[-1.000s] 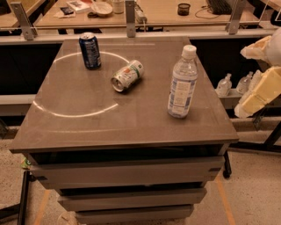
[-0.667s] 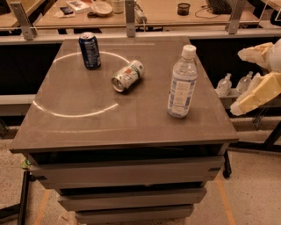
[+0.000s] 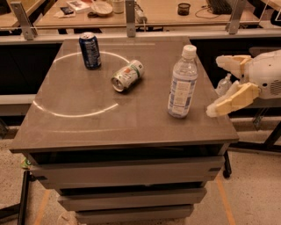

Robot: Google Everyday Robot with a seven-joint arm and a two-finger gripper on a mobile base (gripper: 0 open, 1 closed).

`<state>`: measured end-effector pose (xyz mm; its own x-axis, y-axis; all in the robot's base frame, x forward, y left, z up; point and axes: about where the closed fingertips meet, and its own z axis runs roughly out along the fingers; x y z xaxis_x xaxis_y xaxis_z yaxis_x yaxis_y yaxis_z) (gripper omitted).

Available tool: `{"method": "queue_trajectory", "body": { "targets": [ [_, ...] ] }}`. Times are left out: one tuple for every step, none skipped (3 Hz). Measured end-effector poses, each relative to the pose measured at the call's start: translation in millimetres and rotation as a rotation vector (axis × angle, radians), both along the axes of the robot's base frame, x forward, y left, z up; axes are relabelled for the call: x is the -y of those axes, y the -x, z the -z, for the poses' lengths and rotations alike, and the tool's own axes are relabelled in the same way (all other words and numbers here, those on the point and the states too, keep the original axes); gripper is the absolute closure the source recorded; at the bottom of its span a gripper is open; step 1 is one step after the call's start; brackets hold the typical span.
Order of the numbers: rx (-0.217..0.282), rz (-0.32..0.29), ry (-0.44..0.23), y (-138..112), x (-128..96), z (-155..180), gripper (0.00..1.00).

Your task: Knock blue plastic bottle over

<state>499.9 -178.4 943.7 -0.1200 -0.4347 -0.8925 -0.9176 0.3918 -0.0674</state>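
Note:
The blue plastic bottle stands upright near the right side of the grey table. It is clear and bluish with a white cap and a pale label. My gripper is at the right edge of the table, just right of the bottle and apart from it. Its two cream fingers are spread open, one finger higher and farther back, the other lower and nearer. It holds nothing.
A dark blue soda can stands upright at the back left. A silver can lies on its side in the middle. Small clear pump bottles sit beyond the right edge. A desk with clutter runs behind.
My gripper has moved left toward the bottle, now reaching the table's right edge. The bottle and cans have not moved.

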Motion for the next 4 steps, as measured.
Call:
{"method": "queue_trajectory", "body": {
  "targets": [
    [0.000, -0.003, -0.010, 0.0, -3.9, -1.1, 0.00],
    [-0.005, 0.004, -0.020, -0.8, -6.3, 0.9, 0.00],
    [0.004, 0.003, -0.070, -15.8, -13.9, 16.1, 0.00],
    [0.016, -0.015, -0.124, -30.4, -20.3, 29.0, 0.00]
  ]
}}
